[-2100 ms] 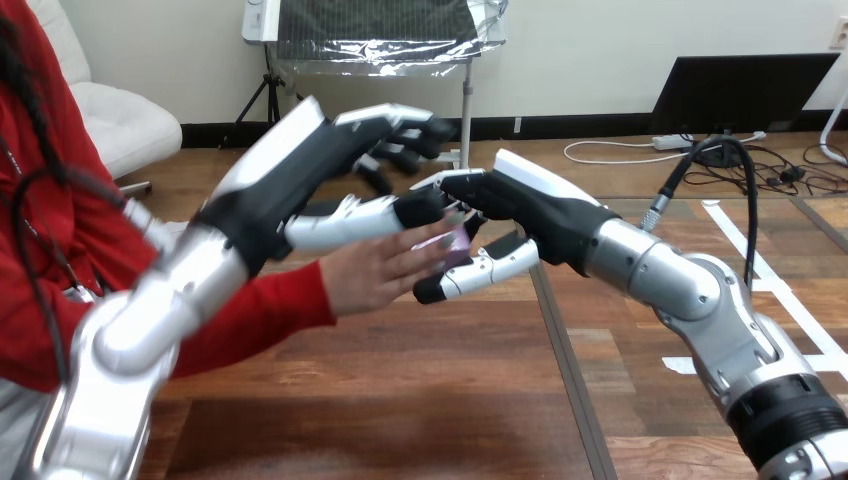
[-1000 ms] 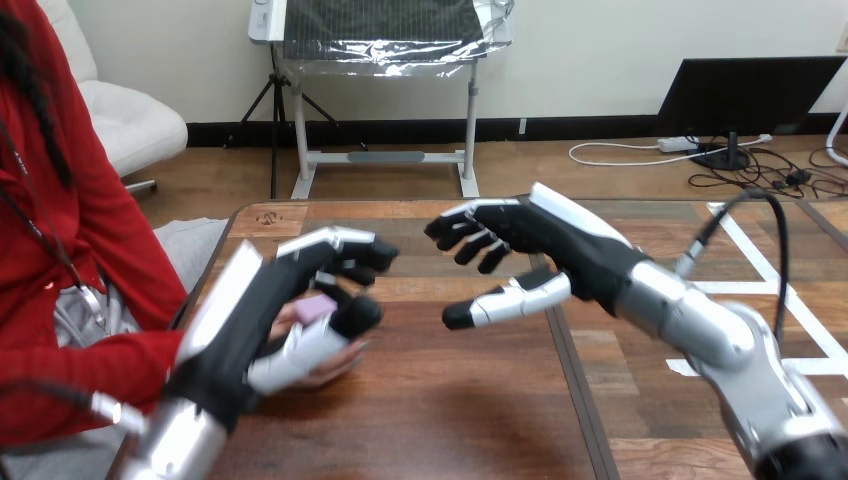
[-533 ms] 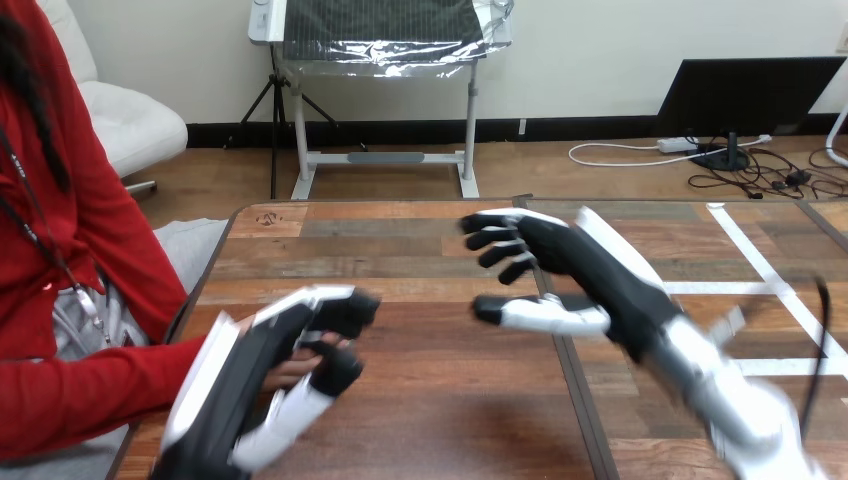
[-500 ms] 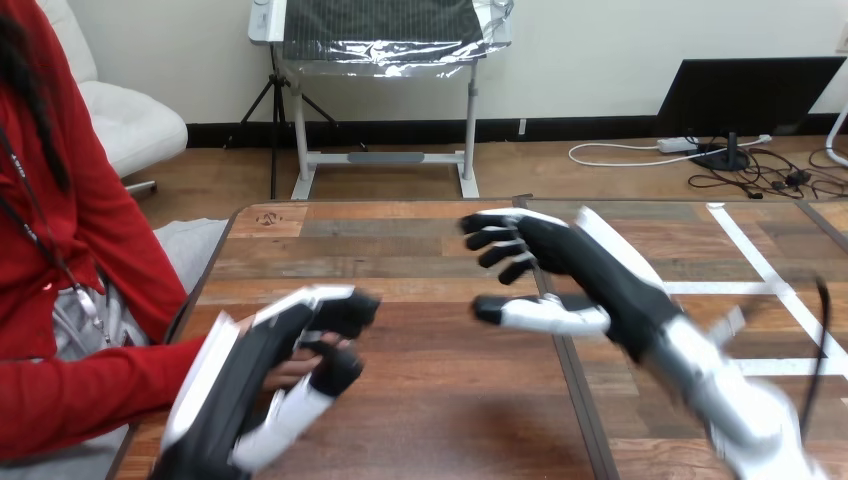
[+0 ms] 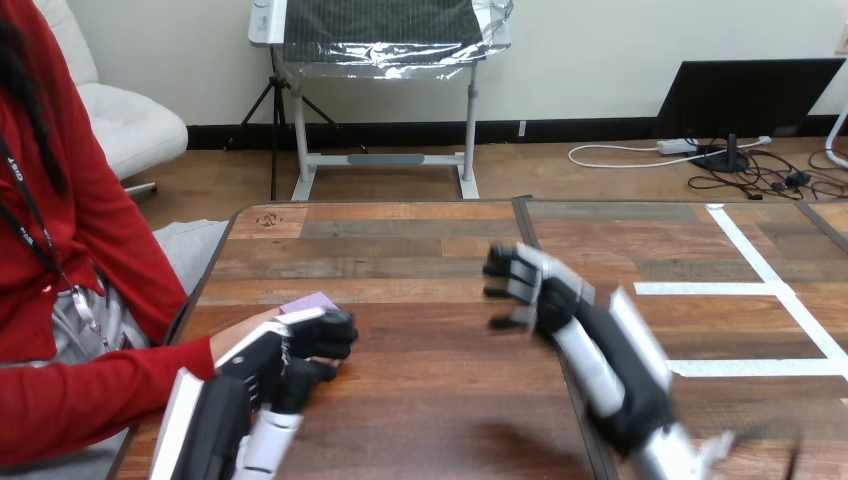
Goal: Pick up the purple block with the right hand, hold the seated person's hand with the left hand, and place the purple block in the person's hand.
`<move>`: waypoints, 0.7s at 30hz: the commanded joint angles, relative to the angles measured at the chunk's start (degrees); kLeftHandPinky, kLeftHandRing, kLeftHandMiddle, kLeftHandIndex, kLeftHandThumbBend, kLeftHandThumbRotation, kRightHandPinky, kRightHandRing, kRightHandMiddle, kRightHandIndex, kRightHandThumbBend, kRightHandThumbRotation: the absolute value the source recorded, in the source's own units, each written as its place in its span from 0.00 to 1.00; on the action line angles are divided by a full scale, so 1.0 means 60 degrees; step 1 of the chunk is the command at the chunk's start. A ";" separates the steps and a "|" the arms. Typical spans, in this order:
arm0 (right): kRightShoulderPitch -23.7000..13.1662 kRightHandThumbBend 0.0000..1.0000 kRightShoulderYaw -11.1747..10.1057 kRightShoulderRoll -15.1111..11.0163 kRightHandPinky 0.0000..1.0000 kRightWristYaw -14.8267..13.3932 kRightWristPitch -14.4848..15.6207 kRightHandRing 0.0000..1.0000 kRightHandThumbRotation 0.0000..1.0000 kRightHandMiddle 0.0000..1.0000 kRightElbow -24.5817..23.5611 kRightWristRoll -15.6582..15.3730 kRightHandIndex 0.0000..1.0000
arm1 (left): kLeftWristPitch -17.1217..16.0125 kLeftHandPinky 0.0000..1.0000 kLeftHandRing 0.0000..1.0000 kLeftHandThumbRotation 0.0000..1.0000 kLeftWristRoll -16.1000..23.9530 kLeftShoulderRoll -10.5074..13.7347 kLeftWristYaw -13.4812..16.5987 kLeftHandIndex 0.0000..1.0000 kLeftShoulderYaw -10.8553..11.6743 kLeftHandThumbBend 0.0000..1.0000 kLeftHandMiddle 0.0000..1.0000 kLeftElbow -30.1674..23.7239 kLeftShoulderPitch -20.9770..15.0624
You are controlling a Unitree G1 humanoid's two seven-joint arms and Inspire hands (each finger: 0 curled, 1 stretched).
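Flagging drop-to-counter risk: left hand hovers in front of the person's hand, right hand well right of it, state unreadable; purple block on its far edge may slide off if jolted.

I'm working with a bright, even picture, lit softly from above. The wooden table shows a pale sheen on its far planks and a darker tone near me. The white shells on the left hand and right hand come up bright, while their black parts stay deep.
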 commanded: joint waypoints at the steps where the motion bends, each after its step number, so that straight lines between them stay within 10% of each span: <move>1: 0.0381 0.79 0.0123 0.0684 0.79 0.0358 0.0155 0.86 1.00 0.89 -0.0891 0.0695 0.89 | -0.0248 0.65 0.72 1.00 -0.0778 -0.0204 -0.0192 0.72 -0.0253 0.57 0.72 -0.0571 -0.0127; 21: 0.1513 0.77 0.0094 0.1768 0.84 0.0493 0.0213 0.86 1.00 0.89 -0.1277 0.0965 0.90 | 0.0410 0.69 0.77 1.00 -0.1278 -0.0080 -0.0390 0.77 -0.0088 0.61 0.77 -0.1229 0.0022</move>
